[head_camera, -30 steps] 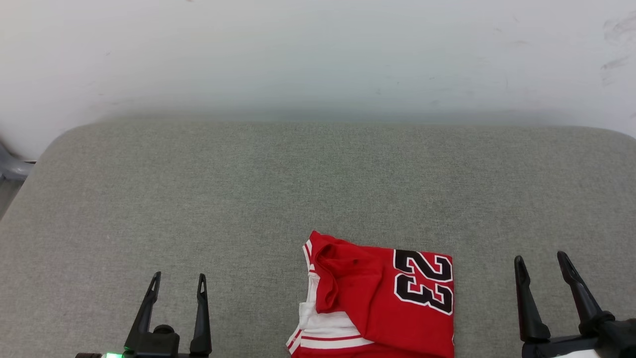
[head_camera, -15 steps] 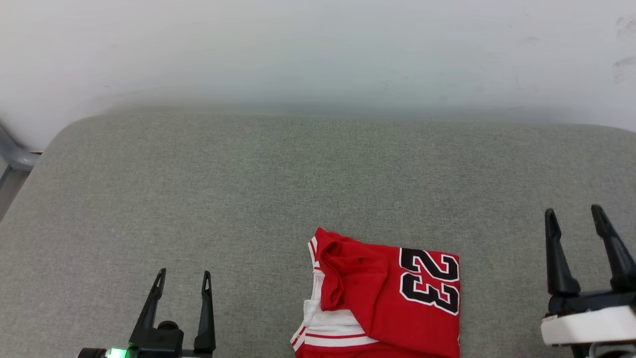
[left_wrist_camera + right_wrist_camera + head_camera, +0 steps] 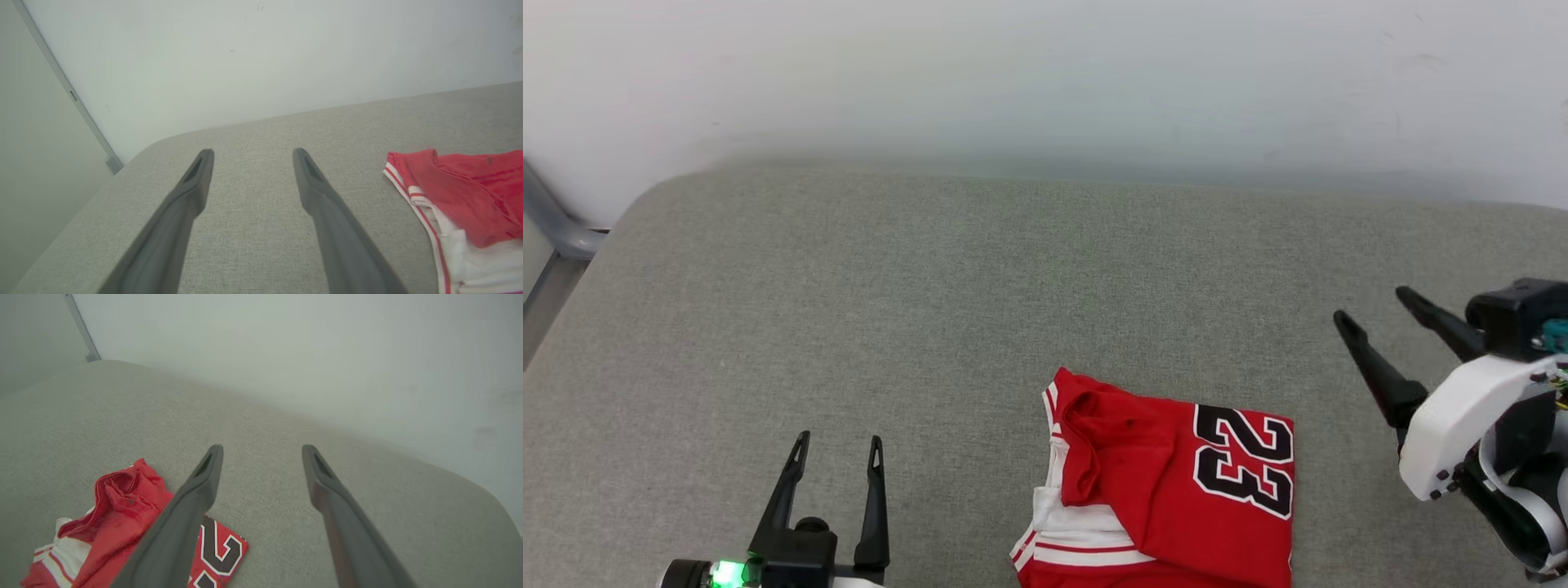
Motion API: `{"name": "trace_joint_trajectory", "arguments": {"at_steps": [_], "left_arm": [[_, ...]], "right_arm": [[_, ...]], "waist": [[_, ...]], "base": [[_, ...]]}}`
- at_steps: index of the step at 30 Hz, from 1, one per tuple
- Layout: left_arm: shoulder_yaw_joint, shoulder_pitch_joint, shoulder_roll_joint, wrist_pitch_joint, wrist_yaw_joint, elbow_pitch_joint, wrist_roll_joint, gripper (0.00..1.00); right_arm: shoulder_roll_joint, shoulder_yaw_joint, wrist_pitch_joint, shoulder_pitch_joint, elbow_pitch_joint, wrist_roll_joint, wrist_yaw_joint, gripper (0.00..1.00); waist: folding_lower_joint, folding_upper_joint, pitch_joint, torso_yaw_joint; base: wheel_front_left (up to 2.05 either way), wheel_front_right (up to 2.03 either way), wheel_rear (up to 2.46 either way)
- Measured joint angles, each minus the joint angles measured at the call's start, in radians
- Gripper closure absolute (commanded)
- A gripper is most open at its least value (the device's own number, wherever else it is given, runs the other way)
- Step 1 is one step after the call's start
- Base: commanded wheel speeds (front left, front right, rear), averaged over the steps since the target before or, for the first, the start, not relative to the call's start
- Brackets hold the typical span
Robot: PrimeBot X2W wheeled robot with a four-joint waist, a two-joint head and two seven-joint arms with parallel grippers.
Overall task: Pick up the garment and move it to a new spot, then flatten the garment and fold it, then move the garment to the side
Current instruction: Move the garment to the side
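One garment (image 3: 1176, 490); two grippers, the left gripper (image 3: 840, 438) and right gripper (image 3: 1371, 303); one grey cushion (image 3: 931, 310).

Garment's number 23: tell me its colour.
Black with a white outline on the red garment, clearest in the head view.

garment (image 3: 1168, 490): on cushion (image 3: 931, 286) | left gripper (image 3: 840, 438): left of garment | right gripper (image 3: 1371, 303): right of garment | wall (image 3: 1045, 73): behind cushion

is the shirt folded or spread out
Folded: the shirt lies as a compact block, a red layer lapping over white cloth, number 23 on top.
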Motion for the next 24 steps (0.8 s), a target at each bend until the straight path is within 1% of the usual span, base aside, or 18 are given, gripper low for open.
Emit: {"name": "trace_joint_trajectory", "arguments": {"at_steps": [8, 11, 13, 17, 24], "left_arm": [[-0.016, -0.021, -0.009, 0.0, -0.004, 0.001, 0.001, 0.0], [-0.017, -0.031, -0.011, 0.0, -0.006, 0.001, 0.001, 0.0], [-0.018, -0.04, -0.014, 0.0, -0.006, 0.0, 0.001, 0.0], [-0.022, -0.05, -0.022, 0.0, -0.005, 0.002, 0.001, 0.0], [-0.03, -0.092, -0.039, 0.0, -0.006, 0.005, 0.002, 0.0]], "right_arm": [[-0.1, 0.13, 0.375, -0.025, 0.087, 0.22, 0.0, 0.0], [-0.13, 0.158, 0.463, -0.025, 0.107, 0.273, 0.0, 0.0], [-0.141, 0.177, 0.501, -0.025, 0.122, 0.302, 0.0, 0.0], [-0.146, 0.205, 0.532, -0.027, 0.152, 0.341, 0.0, 0.0], [-0.143, 0.25, 0.519, -0.042, 0.221, 0.366, 0.0, 0.0]], "waist": [[0.0001, 0.0, 0.027, 0.02], [0.0001, 0.0, 0.044, 0.03], [0.0, 0.0, 0.056, 0.038], [0.0, 0.0, 0.083, 0.052], [0.0001, 0.0, 0.131, 0.089]], "base": [[0.0, 0.0, 0.0], [0.0, 0.0, 0.0], [0.0, 0.0, 0.0], [0.0, 0.0, 0.0], [0.0, 0.0, 0.0]]}}
